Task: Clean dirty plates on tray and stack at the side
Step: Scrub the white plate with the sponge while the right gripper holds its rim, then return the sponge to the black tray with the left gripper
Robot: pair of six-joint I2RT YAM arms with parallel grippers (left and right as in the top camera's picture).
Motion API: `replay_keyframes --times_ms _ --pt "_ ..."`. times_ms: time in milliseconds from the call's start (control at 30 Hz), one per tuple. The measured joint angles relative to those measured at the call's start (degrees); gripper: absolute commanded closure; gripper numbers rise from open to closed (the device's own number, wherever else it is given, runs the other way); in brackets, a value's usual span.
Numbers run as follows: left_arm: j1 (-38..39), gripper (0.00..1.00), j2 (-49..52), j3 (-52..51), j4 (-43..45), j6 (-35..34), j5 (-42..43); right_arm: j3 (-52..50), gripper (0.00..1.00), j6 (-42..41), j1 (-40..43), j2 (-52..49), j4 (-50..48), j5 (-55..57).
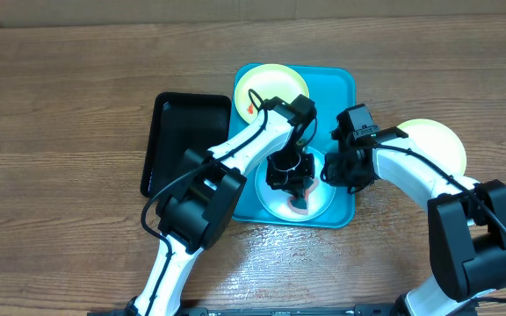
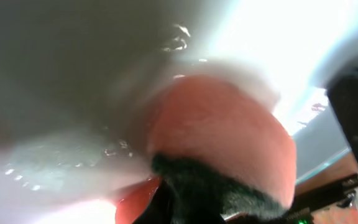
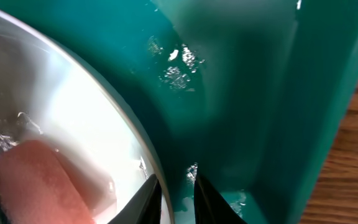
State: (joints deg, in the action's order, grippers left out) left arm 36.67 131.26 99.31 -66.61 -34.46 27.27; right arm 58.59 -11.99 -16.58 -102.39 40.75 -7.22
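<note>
nearest the front edge, the white plate (image 1: 275,204) sits at the near end of the tray (image 1: 336,96); the left gripper (image 1: 294,189) is right over it, clamped on a pink sponge (image 2: 229,137) pressed to the wet face, so the plate lies straight below that hand; the right gripper (image 3: 178,198) comes in from the plate's right side, fingers narrow with the rim between them, looks like a steadying pinch; further back on the tray a yellow plate (image 1: 275,83) has a red smear, i'd guess it's next; off the tray to the right lies a pale plate (image 1: 437,145), nearer the right arm, so stacking probably goes there
</note>
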Motion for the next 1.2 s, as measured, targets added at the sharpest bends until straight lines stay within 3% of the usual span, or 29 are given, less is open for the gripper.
replay_keyframes --times_ms 267,700,1000,1200 --pt "-1.6 0.96 -0.2 0.1 -5.5 -2.1 -6.0 0.0 0.8 0.0 -0.1 0.0 0.4 -1.6" --pt "-2.3 0.96 -2.1 0.1 -7.7 -3.6 -27.5 0.0 0.81 0.0 -0.2 0.0 0.4 -1.9" --pt "-3.5 0.96 -2.0 4.2 -9.1 -1.9 -29.8 0.0 0.81 0.0 -0.3 0.0 0.2 -2.6" --pt "-6.1 0.96 -1.8 15.1 -15.0 1.7 -22.5 0.0 0.8 0.0 -0.3 0.0 0.3 -2.6"
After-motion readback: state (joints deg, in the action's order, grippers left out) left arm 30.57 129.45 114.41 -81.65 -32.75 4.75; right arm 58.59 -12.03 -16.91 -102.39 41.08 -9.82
